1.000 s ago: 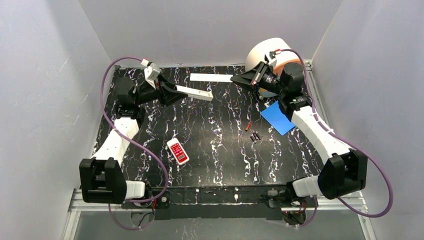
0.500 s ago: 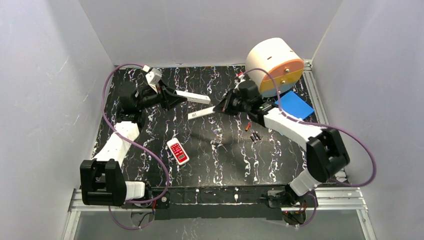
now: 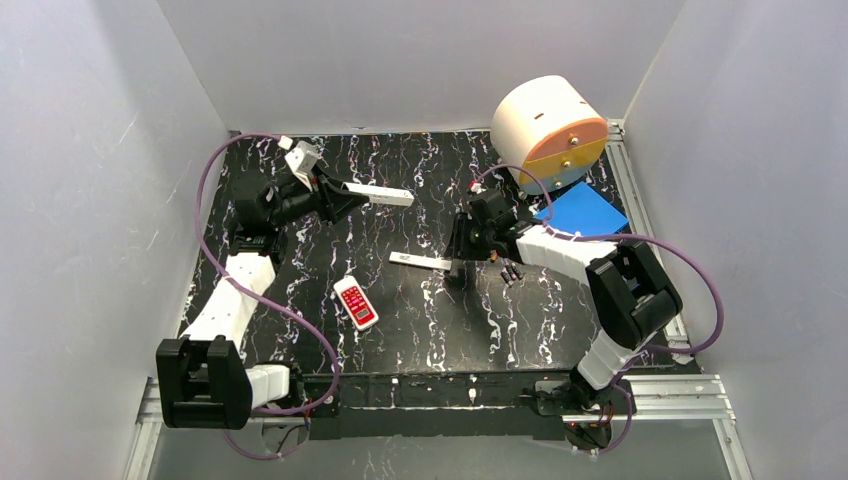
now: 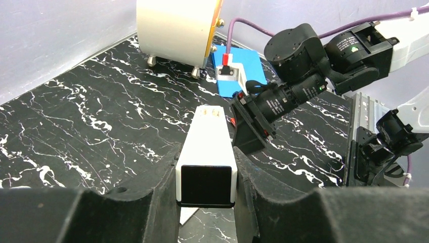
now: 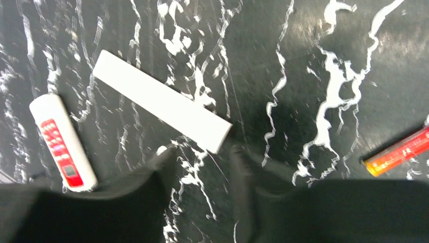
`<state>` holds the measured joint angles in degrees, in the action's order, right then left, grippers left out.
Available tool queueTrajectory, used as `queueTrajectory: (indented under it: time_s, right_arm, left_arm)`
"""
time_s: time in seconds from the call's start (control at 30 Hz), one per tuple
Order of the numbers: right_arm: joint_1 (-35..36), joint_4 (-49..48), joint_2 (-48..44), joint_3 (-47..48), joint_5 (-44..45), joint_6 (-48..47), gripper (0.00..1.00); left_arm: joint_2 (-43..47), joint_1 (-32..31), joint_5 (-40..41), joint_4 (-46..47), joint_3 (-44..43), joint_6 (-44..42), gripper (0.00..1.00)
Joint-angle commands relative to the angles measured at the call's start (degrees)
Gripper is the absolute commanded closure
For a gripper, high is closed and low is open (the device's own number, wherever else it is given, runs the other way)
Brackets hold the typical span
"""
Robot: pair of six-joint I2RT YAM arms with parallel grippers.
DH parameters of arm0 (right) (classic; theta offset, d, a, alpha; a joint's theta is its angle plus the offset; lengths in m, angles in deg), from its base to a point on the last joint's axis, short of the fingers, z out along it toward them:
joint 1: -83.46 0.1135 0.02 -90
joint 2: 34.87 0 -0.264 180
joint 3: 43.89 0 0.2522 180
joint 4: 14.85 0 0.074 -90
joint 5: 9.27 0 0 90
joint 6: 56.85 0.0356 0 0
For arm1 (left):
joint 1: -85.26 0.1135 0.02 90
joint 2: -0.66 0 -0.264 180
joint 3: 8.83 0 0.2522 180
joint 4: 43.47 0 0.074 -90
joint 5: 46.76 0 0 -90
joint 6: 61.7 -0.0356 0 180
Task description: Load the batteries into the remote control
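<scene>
My left gripper (image 3: 345, 196) is shut on a long white remote control held off the table at back left. In the left wrist view the long white remote control (image 4: 207, 136) sits between the fingers, its dark square end facing the camera. A flat white bar (image 3: 420, 262) lies on the table mid-scene. My right gripper (image 3: 457, 264) stands open just off that bar's right end. In the right wrist view the flat white bar (image 5: 162, 106) lies free beyond my right gripper (image 5: 202, 157). The batteries lie to the right: black ones (image 3: 512, 273) and a red-orange one (image 3: 497, 252) (image 5: 399, 152).
A short white remote with a red button face (image 3: 356, 303) (image 5: 60, 142) lies left of centre. A big white drum with an orange face (image 3: 548, 133) (image 4: 177, 28) stands at back right, and a blue pad (image 3: 582, 214) (image 4: 240, 71) lies beside it.
My right arm swung from the drum to mid-table, bringing the flat white bar down, and its jaws opened off it. The left arm lowered the long white remote slightly.
</scene>
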<state>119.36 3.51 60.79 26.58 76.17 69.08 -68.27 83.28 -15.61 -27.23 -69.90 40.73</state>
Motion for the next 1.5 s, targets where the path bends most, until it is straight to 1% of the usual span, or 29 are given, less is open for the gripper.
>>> queueTrajectory:
  time_s: [0.0,0.03,0.1,0.13,0.2,0.27,0.33,0.4,0.47,0.57,0.63,0.77,0.83,0.9,1.0,1.07,1.13,1.17,1.23,1.27,1.3,1.33,1.37,1.4,1.43,1.47]
  right_arm:
    - [0.0,6.1,-3.0,0.2,2.2,-6.9,0.39]
    - [0.0,7.2,-4.2,0.6,2.7,-7.7,0.31]
    - [0.1,8.1,-7.1,2.1,1.7,-10.5,0.24]
    - [0.1,7.8,-8.5,3.2,-0.8,-12.8,0.23]
    - [0.0,7.2,-11.2,5.4,-11.3,-19.7,0.19]
    - [0.0,7.3,-13.3,7.9,-19.1,-23.4,0.16]
    - [0.2,7.9,-14.7,10.7,-24.4,-25.7,0.14]
    - [0.6,8.5,-15.4,14.5,-27.8,-27.2,0.12]
    - [1.5,10.0,-14.8,18.5,-28.6,-29.6,0.12]
    - [2.3,15.3,-12.1,25.3,-30.7,-33.5,0.09]
    - [2.9,20.0,-9.2,29.9,-32.3,-35.7,0.09]
    - [5.8,33.1,-3.5,38.5,-34.6,-44.6,0.10]
    - [7.0,36.0,-2.9,39.3,-36.2,-47.3,0.11]
    - [7.1,35.9,-3.7,38.1,-38.8,-48.3,0.13]
    - [7.1,39.5,-4.0,38.1,-40.4,-51.4,0.22]
    - [7.1,41.9,-3.6,38.5,-39.9,-52.6,0.36]
    - [7.1,42.4,-3.6,38.4,-39.2,-52.6,0.49]
    - [7.1,42.2,-3.7,38.5,-39.1,-52.5,0.53]
    - [7.1,41.4,-3.8,39.0,-38.9,-51.6,0.66]
    - [7.1,40.9,-3.8,39.2,-38.6,-51.0,0.70]
    - [7.1,40.1,-3.9,39.3,-38.3,-50.2,0.72]
    - [7.1,39.3,-4.1,39.3,-37.6,-49.6,0.74]
    - [7.1,38.4,-4.4,39.2,-37.0,-48.9,0.76]
    - [7.1,37.0,-4.9,38.7,-36.0,-48.2,0.77]
    - [7.1,34.9,-5.6,37.8,-35.1,-46.7,0.77]
    - [7.1,32.5,-6.6,36.8,-33.6,-45.2,0.77]
  left_arm:
    - [0.5,0.3,-0.4,0.3,-0.9,0.8,1.00]
    - [0.4,0.2,-0.8,0.3,-1.1,1.0,1.00]
    - [0.2,0.2,-2.0,0.3,-1.6,1.2,1.00]
    - [0.1,0.2,-2.8,0.2,-2.1,1.6,1.00]
    - [-0.3,0.0,-5.2,0.3,-3.1,2.9,1.00]
    - [-0.5,-0.5,-6.9,0.3,-3.8,3.4,1.00]
    - [-0.8,-0.7,-8.5,0.3,-4.5,3.8,1.00]
    - [-1.3,-1.3,-11.3,0.3,-5.5,4.8,1.00]
    - [-2.2,-2.6,-16.5,0.3,-7.6,5.9,1.00]
    - [-3.2,-4.6,-20.9,0.3,-9.6,7.5,1.00]
    - [-3.2,-5.3,-21.5,0.3,-10.0,7.4,1.00]
    - [-3.7,-5.5,-22.8,0.2,-10.9,7.8,1.00]
    - [-3.7,-5.5,-23.2,0.3,-11.3,7.8,1.00]
    - [-3.5,-5.5,-23.5,0.3,-11.5,7.7,1.00]
    - [-3.3,-5.5,-24.1,0.3,-11.7,7.8,1.00]
    - [-3.5,-5.5,-24.3,0.2,-11.6,8.0,1.00]
    - [-3.5,-5.5,-24.2,0.3,-11.6,8.3,1.00]
    - [-3.3,-5.5,-23.3,0.3,-11.5,8.5,1.00]
    - [-3.0,-5.4,-20.9,0.3,-11.3,9.0,1.00]
    - [-2.9,-5.4,-19.4,0.3,-11.4,9.1,0.91]
    - [-2.7,-5.4,-17.0,0.3,-11.3,9.8,0.75]
    - [-2.4,-5.4,-14.5,0.3,-11.3,11.0,0.62]
    - [-2.2,-5.3,-11.7,0.3,-11.4,12.1,0.47]
    - [-2.1,-5.3,-9.2,0.3,-11.5,13.0,0.20]
    - [-1.7,-5.3,-6.8,0.2,-11.6,13.5,0.03]
    - [-1.4,-5.2,-3.3,0.3,-11.4,14.2,0.02]
